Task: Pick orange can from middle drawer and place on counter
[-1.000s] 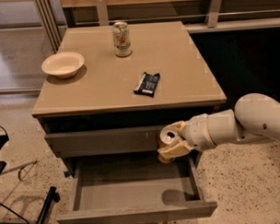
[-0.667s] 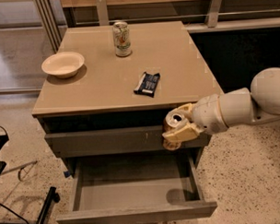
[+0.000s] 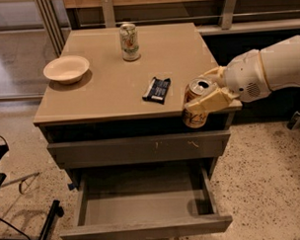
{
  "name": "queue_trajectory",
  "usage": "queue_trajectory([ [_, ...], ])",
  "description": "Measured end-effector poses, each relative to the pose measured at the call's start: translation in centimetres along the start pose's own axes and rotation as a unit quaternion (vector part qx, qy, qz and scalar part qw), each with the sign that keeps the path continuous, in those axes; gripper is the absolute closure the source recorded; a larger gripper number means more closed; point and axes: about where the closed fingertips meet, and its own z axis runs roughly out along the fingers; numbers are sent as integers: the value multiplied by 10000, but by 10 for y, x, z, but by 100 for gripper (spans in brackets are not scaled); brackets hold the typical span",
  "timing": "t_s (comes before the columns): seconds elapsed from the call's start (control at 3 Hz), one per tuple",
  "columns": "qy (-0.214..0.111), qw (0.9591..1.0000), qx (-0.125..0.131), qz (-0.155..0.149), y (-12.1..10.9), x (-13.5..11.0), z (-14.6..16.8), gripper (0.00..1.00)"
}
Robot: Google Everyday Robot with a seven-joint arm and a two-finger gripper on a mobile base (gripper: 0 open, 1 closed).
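Note:
My gripper (image 3: 204, 96) is shut on the orange can (image 3: 196, 103), which has an orange-brown body and a silver top with a pull tab. I hold the can upright at the front right edge of the tan counter (image 3: 119, 78), level with its top. The white arm comes in from the right. The middle drawer (image 3: 145, 205) stands pulled open below, with its grey floor bare.
On the counter stand a pale green-and-white can (image 3: 129, 42) at the back, a cream bowl (image 3: 66, 69) at the left and a dark snack packet (image 3: 157, 89) near the middle. A closed grey drawer front with orange scratches (image 3: 141, 149) lies above the open drawer.
My gripper has lifted the orange can from in front of the upper drawer front to the level of the counter's front right edge.

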Motion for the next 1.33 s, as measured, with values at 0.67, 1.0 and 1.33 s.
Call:
queue_trajectory([
  [0.67, -115, 9999, 2, 61, -14, -8, 3, 100],
  [1.0, -260, 9996, 48, 139, -40, -19, 10, 100],
  [1.33, -270, 9992, 113, 264, -70, -24, 18, 100],
])
